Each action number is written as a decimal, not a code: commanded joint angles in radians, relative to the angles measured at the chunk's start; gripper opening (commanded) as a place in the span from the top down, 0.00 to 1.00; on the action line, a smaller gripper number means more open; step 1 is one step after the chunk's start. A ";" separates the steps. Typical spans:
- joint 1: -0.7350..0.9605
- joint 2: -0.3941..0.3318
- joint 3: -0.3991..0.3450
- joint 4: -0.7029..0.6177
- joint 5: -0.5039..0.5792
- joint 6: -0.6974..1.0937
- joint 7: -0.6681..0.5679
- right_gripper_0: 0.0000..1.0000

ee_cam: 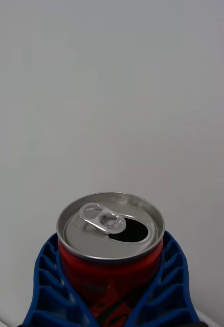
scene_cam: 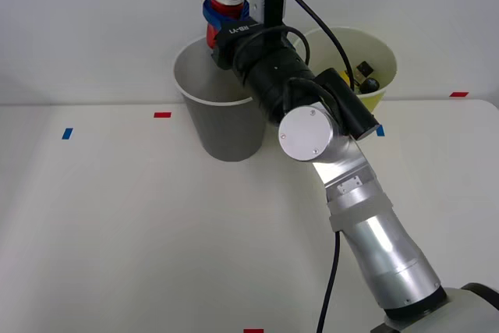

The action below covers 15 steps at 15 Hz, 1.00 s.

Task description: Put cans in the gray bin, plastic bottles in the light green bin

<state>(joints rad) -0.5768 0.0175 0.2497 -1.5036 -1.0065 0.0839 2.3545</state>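
My right gripper (scene_cam: 226,15) is shut on a red can (scene_cam: 228,1) with a silver top, holding it upright above the far rim of the gray bin (scene_cam: 222,126). In the right wrist view the can (ee_cam: 110,255) stands between the blue ribbed fingers (ee_cam: 48,286), its pull-tab opening facing up. The light green bin (scene_cam: 383,83) stands to the right of the gray one, partly behind my arm. Inside it lies a plastic bottle (scene_cam: 365,76) with a yellow label and a dark cap.
The white table (scene_cam: 117,232) carries small tape marks: blue (scene_cam: 67,133) at the left, red (scene_cam: 162,115) near the gray bin, red (scene_cam: 458,94) at the far right. A plain white wall rises behind the bins.
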 commanded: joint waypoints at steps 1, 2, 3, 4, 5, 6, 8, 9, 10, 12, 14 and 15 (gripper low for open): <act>0.000 0.000 0.000 0.000 0.002 -0.024 0.000 0.90; -0.002 0.000 0.000 0.000 0.000 -0.030 -0.001 0.62; -0.002 0.000 0.000 0.000 0.000 -0.030 0.000 0.36; 0.000 0.000 0.000 0.000 -0.001 -0.032 0.000 0.19; 0.000 0.000 0.000 0.000 -0.003 -0.030 0.000 0.13; -0.002 0.000 0.000 0.000 -0.004 -0.032 0.000 0.11; -0.002 0.000 0.000 -0.001 -0.006 -0.041 0.000 0.09; 0.000 0.000 0.000 -0.001 -0.006 -0.041 0.000 0.07; 0.000 0.000 0.000 -0.001 -0.006 -0.042 0.000 0.05; 0.000 0.000 0.000 -0.001 -0.007 -0.046 0.000 0.03; 0.000 0.000 0.000 -0.001 -0.007 -0.046 0.000 0.02; 0.000 0.000 0.000 -0.001 -0.009 -0.046 -0.001 0.02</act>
<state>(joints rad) -0.5770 0.0175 0.2501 -1.5045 -1.0140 0.0387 2.3544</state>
